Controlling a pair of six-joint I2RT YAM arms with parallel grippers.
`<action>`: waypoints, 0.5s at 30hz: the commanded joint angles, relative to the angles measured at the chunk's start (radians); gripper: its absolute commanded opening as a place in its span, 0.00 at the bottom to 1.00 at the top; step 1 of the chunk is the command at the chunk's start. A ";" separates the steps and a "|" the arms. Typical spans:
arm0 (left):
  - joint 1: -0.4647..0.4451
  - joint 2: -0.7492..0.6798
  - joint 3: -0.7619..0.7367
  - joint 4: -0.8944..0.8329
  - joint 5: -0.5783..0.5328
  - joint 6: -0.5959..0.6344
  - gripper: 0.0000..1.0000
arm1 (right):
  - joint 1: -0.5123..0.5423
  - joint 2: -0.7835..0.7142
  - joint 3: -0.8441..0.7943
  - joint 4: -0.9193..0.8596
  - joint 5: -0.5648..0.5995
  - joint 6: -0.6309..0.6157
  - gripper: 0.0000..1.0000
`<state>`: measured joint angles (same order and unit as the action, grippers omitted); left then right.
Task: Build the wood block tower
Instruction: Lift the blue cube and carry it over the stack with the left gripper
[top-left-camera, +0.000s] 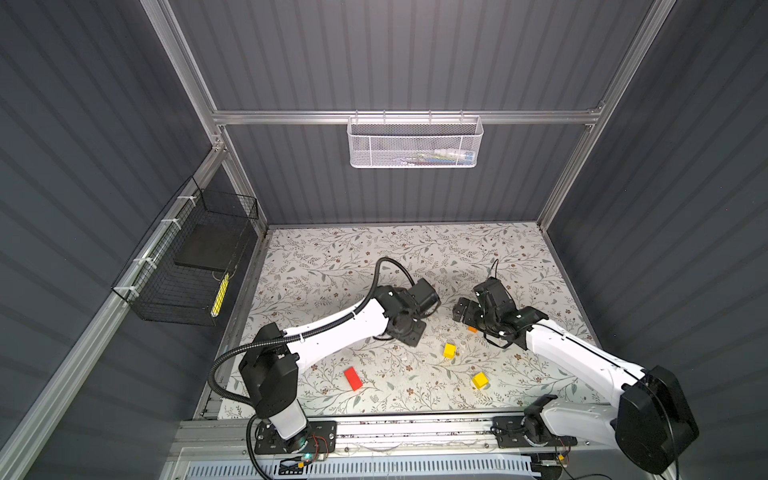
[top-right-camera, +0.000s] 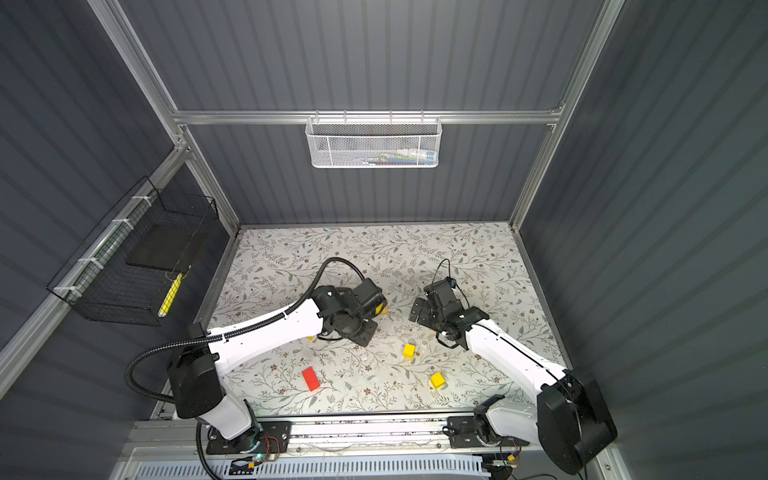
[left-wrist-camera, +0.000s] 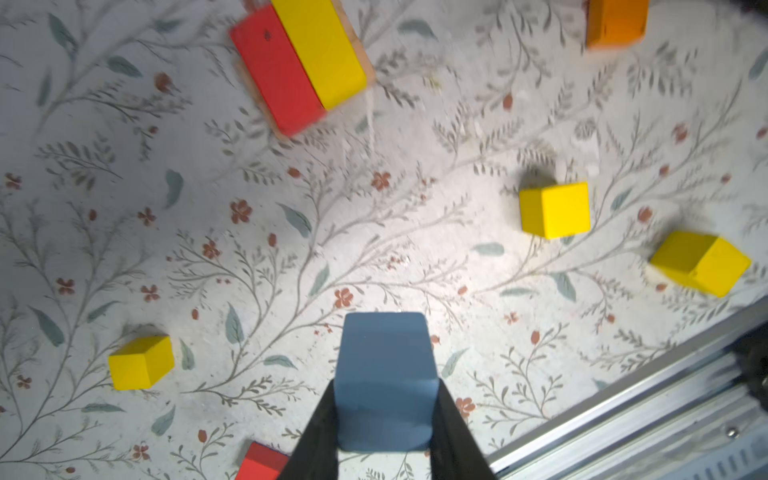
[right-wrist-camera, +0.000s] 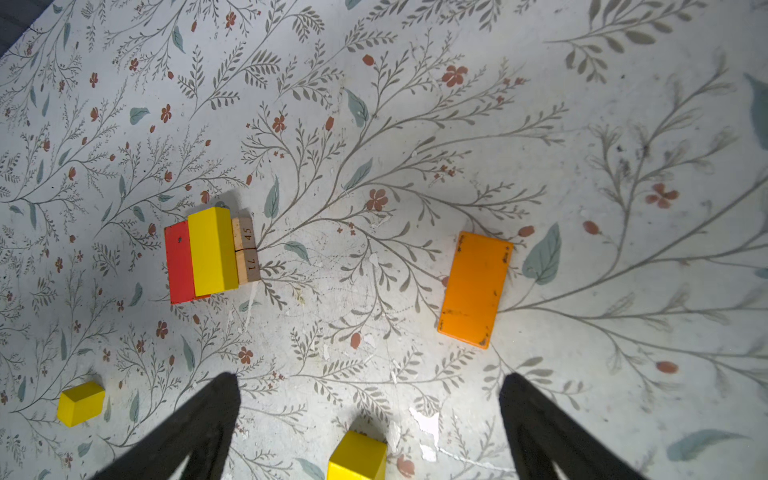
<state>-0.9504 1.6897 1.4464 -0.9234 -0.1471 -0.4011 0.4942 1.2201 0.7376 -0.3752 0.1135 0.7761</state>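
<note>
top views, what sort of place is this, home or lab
Most likely a lab robot cell: grey panelled walls on an aluminium frame, a white mesh basket hung on it, left arm and right arm bolted at the table's front.

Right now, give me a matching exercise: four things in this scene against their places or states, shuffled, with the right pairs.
Things:
1. blue cube
2. orange brick
3. yellow brick
4. right gripper

Places or states:
a. open, holding nothing
b. side by side with the red brick, touching it
c. clamped in the left gripper
d. lying flat by itself on the table

Pairs: 1-c, 2-d, 3-b, 4-a
</note>
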 joint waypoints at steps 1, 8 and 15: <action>0.057 0.069 0.109 -0.059 -0.009 -0.005 0.00 | -0.014 -0.014 0.032 -0.063 0.026 -0.030 0.99; 0.113 0.269 0.384 -0.162 -0.003 0.011 0.00 | -0.043 0.005 0.058 -0.098 0.023 -0.048 0.99; 0.161 0.388 0.501 -0.182 0.006 -0.016 0.00 | -0.066 0.032 0.084 -0.134 0.035 -0.071 0.99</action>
<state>-0.8082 2.0556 1.8999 -1.0481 -0.1532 -0.4015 0.4339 1.2392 0.7940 -0.4633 0.1238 0.7292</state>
